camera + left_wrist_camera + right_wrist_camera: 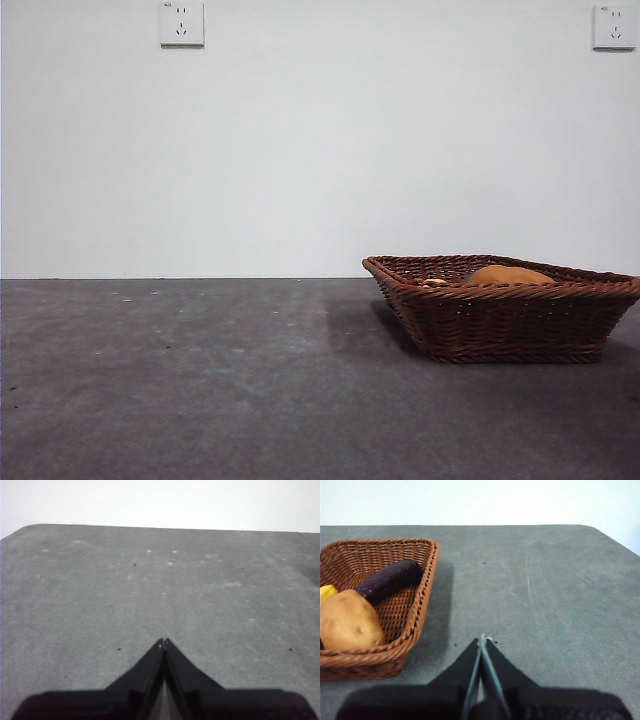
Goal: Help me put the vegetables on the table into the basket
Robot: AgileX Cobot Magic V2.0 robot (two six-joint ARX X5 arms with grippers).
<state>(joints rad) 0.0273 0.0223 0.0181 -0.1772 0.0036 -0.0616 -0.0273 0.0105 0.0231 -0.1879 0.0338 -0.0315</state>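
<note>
The brown wicker basket (505, 322) stands on the dark grey table (200, 380) at the right. In the right wrist view the basket (422, 597) holds the orange-brown potato (347, 621), the dark purple eggplant (390, 580) and a bit of the yellow corn cob (326, 593). In the front view the potato's top (508, 275) shows above the rim. My right gripper (482, 641) is shut and empty over bare table beside the basket. My left gripper (163, 642) is shut and empty over bare table.
A white wall rises behind the table with two sockets (181, 23) (613, 26). The table's far edge and rounded corners show in both wrist views. Neither arm shows in the front view.
</note>
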